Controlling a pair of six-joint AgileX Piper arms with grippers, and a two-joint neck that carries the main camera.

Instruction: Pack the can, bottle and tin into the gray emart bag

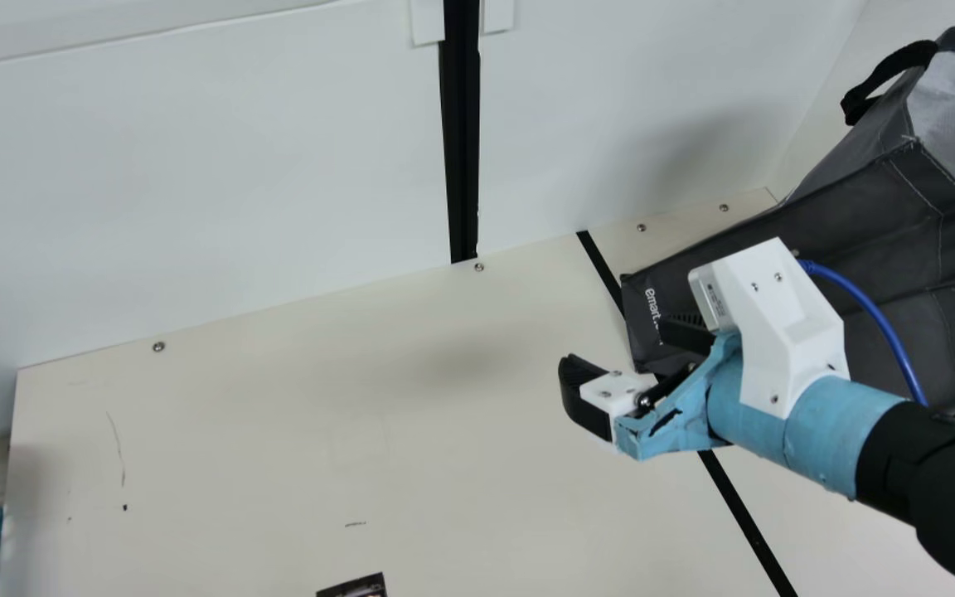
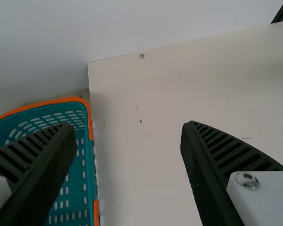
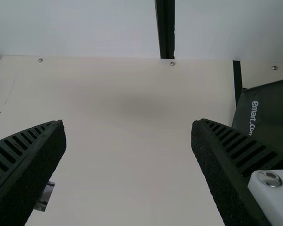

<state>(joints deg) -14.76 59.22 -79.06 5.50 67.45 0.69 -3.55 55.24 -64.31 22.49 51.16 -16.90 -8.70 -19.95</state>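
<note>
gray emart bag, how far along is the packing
Nothing can be confirmed as done: the gray emart bag lies at the main view's right, its contents hidden. Nothing is in hand: left gripper and right gripper are open and empty. How much of the can, bottle and tin is left, I can't tell; a dark printed item, cut off at the bottom edge, stays unidentified.

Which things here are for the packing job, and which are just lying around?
For the job:
gray emart bag
left hand, open
right hand, open

Lying about:
teal basket
dark item, perhaps; too little shows to tell
</note>
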